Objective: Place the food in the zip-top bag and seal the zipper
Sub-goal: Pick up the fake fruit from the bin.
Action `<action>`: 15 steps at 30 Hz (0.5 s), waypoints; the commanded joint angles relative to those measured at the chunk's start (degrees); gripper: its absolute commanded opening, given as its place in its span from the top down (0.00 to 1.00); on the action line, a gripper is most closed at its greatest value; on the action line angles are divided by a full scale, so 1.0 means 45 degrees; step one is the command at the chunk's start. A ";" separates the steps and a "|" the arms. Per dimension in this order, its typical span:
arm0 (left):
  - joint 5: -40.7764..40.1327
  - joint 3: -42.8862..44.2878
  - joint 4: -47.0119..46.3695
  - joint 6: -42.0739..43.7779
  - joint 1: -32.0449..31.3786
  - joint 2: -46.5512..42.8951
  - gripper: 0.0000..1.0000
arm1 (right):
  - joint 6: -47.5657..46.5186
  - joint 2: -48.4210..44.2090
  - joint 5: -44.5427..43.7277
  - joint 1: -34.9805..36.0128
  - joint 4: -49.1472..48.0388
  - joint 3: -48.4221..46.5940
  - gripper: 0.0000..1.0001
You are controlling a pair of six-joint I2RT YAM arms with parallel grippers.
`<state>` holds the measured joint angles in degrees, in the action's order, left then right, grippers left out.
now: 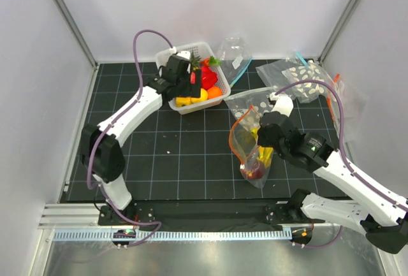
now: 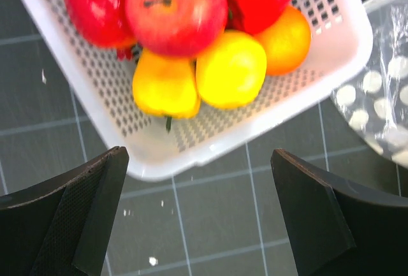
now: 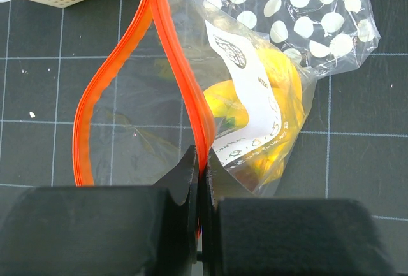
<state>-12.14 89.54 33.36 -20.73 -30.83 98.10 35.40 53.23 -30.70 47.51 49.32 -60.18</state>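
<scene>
The clear zip-top bag [image 1: 250,152] lies near the table's middle with its mouth gaping. Its orange-red zipper [image 3: 167,40] forms an open loop. The yellow banana bunch [image 3: 268,123] and a dark maroon fruit [image 1: 254,172] are inside, behind the white label [image 3: 250,107]. My right gripper [image 3: 203,167] is shut on the zipper strip, one side of the mouth only. My left gripper [image 2: 199,187] is open and empty, just above the near edge of the white basket [image 2: 210,148], which holds red fruits [image 2: 173,9], yellow fruits [image 2: 231,69] and an orange one [image 2: 285,40].
A clear bag dotted with white discs [image 1: 303,78] lies at the back right, another [image 3: 306,14] beside the zip-top bag. A bag with a blue strip [image 1: 234,59] sits to the right of the basket [image 1: 191,107]. The black gridded mat [image 1: 166,155] covers the table.
</scene>
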 commanded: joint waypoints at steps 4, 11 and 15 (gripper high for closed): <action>0.0198 0.1898 -0.1457 0.0603 0.0581 0.1615 0.00 | -0.0249 -0.0189 0.0005 -0.0049 -0.0589 -0.0298 0.99; 0.0373 0.2875 -0.1906 0.0330 0.1089 0.3120 0.00 | -0.0308 -0.0091 0.0084 -0.0049 -0.0745 -0.0239 0.99; 0.0822 0.3071 -0.2297 0.0251 0.1362 0.3608 0.00 | -0.0366 -0.0072 0.0122 -0.0049 -0.0843 -0.0122 0.99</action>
<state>-10.33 100.51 27.03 -19.18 -25.58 113.84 34.48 53.25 -29.93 47.44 48.21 -60.18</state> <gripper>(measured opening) 0.996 0.046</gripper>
